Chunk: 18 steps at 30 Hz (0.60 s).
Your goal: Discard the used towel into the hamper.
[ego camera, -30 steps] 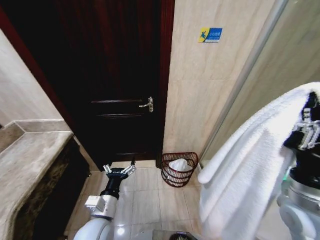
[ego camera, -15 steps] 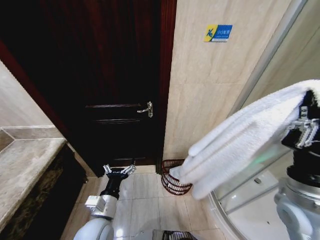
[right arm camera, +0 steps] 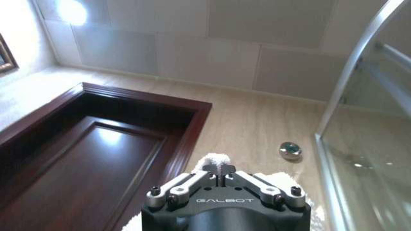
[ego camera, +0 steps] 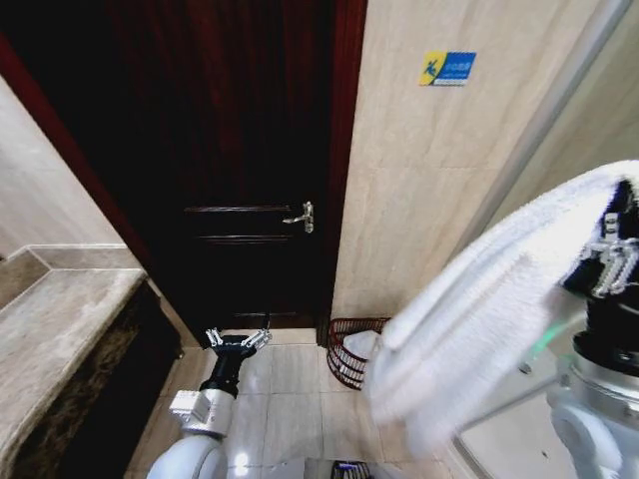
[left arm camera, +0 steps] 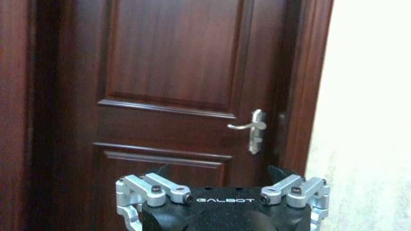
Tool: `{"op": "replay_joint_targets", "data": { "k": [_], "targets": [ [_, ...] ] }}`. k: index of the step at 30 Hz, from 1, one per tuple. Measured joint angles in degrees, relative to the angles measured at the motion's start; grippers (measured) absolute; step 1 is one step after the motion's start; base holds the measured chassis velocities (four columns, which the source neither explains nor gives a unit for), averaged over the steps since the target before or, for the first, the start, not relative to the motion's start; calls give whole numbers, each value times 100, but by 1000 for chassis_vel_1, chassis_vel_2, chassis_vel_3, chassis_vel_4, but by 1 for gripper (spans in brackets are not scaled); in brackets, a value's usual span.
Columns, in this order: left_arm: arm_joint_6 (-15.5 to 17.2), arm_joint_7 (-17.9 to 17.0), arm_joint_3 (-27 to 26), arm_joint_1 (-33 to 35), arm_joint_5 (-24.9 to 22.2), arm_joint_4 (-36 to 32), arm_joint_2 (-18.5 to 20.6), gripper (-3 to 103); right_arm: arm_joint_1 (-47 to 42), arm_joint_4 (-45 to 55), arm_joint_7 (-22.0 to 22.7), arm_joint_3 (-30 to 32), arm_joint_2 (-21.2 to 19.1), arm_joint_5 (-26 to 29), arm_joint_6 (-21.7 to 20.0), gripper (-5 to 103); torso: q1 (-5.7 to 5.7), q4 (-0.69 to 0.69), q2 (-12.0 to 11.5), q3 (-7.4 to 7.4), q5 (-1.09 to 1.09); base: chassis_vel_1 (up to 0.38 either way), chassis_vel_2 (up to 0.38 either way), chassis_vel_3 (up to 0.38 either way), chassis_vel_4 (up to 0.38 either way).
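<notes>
The right gripper [ego camera: 611,261] is clamped on one white towel [ego camera: 479,309]. The left gripper [ego camera: 238,339] hangs spread, empty. One hamper [ego camera: 344,349] stands by the door [ego camera: 230,170]

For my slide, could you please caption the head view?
Right gripper holds white towel near hamper.

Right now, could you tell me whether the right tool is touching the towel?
Touching: in the right wrist view the right tool is shut on the white towel.

Towel [ego camera: 479,309] white; hamper [ego camera: 349,349] dk red-brown wire; door [ego camera: 230,150] dk mahogany; wall sticker [ego camera: 447,68] blue/yellow.
</notes>
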Motion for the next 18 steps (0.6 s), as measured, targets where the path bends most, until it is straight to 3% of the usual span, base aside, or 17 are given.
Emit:
{"op": "replay_joint_targets", "data": {
  "k": [9, 18],
  "targets": [
    [0, 0, 0, 0, 0, 0, -1, 100, 1, 0, 67, -5, 32, -36, 27, 2, 0, 1, 0, 0, 0, 73, 71, 54, 70],
    [0, 0, 0, 0, 0, 0, 0, 100, 21, 0, 129, -93, 78, -161, 27, 2, 0, 1, 0, 0, 0, 53, 57, -54, -60]
  ]
}}
